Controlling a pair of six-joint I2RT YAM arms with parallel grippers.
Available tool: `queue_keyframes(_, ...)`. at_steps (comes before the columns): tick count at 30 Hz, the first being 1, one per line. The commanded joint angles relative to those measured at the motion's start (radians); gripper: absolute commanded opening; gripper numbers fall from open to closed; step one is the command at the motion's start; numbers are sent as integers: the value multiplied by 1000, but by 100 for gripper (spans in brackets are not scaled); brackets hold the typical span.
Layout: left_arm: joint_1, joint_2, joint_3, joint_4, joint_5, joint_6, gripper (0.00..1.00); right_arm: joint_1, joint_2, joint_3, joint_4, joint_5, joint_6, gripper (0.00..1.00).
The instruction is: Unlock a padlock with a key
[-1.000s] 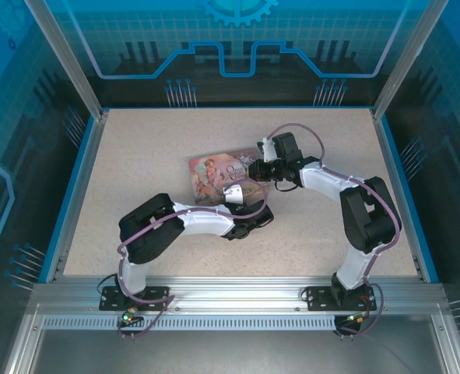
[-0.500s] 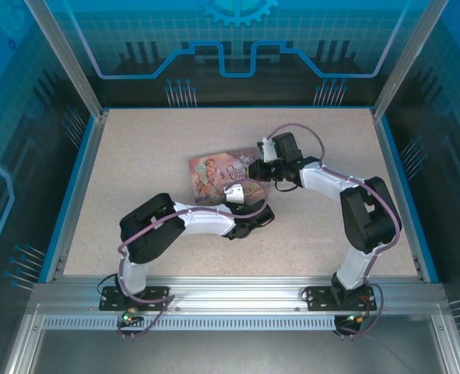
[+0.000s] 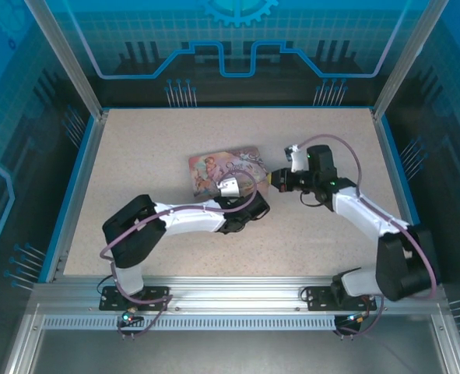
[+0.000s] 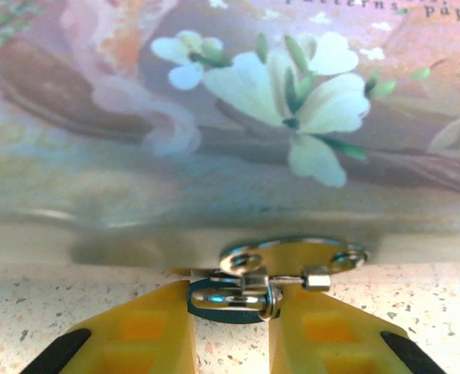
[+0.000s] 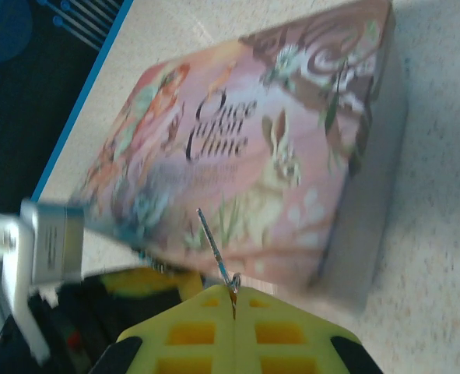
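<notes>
The tiny padlock (image 4: 230,300), teal-bodied with a silvery shackle, hangs from the metal hasp (image 4: 292,255) on the pink tin's (image 4: 214,117) near side, just above the table. My left gripper (image 4: 231,312) is closing on it, one yellow finger against each side. From above, the left gripper (image 3: 244,204) sits at the tin's (image 3: 214,167) near edge. My right gripper (image 5: 233,300) is shut on the thin silver key (image 5: 214,238), whose blade sticks out toward the tin (image 5: 253,148). In the top view the right gripper (image 3: 275,179) hovers just right of the tin.
The speckled table (image 3: 136,148) is ringed by a blue rim (image 3: 82,187) and glass walls. The left arm's forearm (image 3: 187,222) lies across the near middle. The right arm's elbow (image 3: 397,265) stands at the near right.
The right arm has swung back to the right, carrying the key off the tin's right end. The left arm has risen a little and its fingers have narrowed onto the padlock.
</notes>
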Motion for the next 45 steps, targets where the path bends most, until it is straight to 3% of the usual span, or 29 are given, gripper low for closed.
queue_keyframes(1,17,-70,-25,37,39,-43,23,-11,-59,-127,-19,-88,-38,0)
queue_keyframes(5,34,-94,-41,73,115,-62,26,2,-87,-287,148,-172,10,0)
queue_keyframes(9,36,-112,-31,85,146,-59,24,44,-75,-377,290,-177,14,0)
queue_keyframes(21,51,-165,-26,118,221,-75,20,136,161,-381,623,-162,17,0)
queue_keyframes(38,59,-191,-34,148,263,-98,18,190,257,-348,724,-120,-39,0)
queue_keyframes(45,79,-243,-84,182,289,-143,16,190,257,-331,649,-107,-82,0)
